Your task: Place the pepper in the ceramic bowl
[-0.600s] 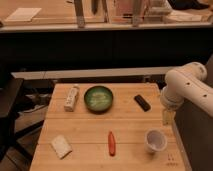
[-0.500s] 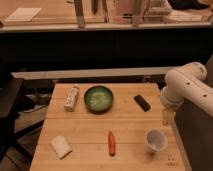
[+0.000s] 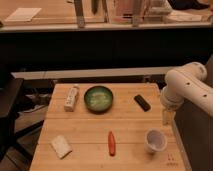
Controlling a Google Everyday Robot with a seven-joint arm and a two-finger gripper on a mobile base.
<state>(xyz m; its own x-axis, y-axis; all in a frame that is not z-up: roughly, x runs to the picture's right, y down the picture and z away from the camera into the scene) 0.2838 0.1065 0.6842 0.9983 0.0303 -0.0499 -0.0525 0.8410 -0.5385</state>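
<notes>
Well, the slim red-orange chili pepper (image 3: 111, 143) lies apart from the round dark green ceramic bowl (image 3: 98, 98). The gripper (image 3: 167, 118), open or closed I can't tell, hangs at the edge of the wooden table (image 3: 85, 132). Best to grasp the pepper mid-length, across its width.

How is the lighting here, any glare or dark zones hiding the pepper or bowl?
Camera view: warm, dim light, wooden table evenly lit; no glare on the slim red-orange chili pepper or the round dark green ceramic bowl; the band behind the table is nearly black; the gripper hangs at the table's right edge under the white arm.
</notes>
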